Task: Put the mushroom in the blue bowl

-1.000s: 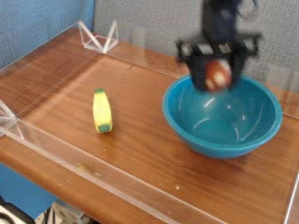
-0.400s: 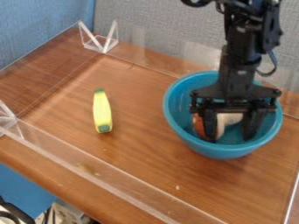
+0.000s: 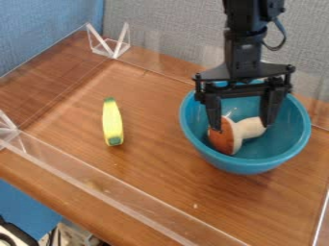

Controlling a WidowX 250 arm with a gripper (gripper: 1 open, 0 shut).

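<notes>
My hand (image 3: 243, 108), a black two-fingered claw pointing straight down, now stands with its fingers (image 3: 206, 113) spread wide and holding nothing, where a second ago it was clamped on the small toy mushroom with the reddish-brown cap and pale beige stem (image 3: 236, 134) above the bowl. A moment ago I was sunk low into the bowl; now I have lifted, so my fingertips hang at about rim height on either side of the piece I let go. The mushroom lies on its side on the floor of the large, glossy teal-blue plastic bowl (image 3: 283, 152), cap toward the near wall and stem pointing away, apart from my fingers as far as I can tell. I judge the placing done: the mushroom is inside and free of my hold, and what remains is only to draw clear without clipping the rim. Further out, the elongated yellow piece with a green tip (image 3: 114, 122) lies untouched on the brown wooden bench (image 3: 77, 86), well apart from the bowl, inside the low clear plastic wall (image 3: 115, 183) that edges the work area.
</notes>
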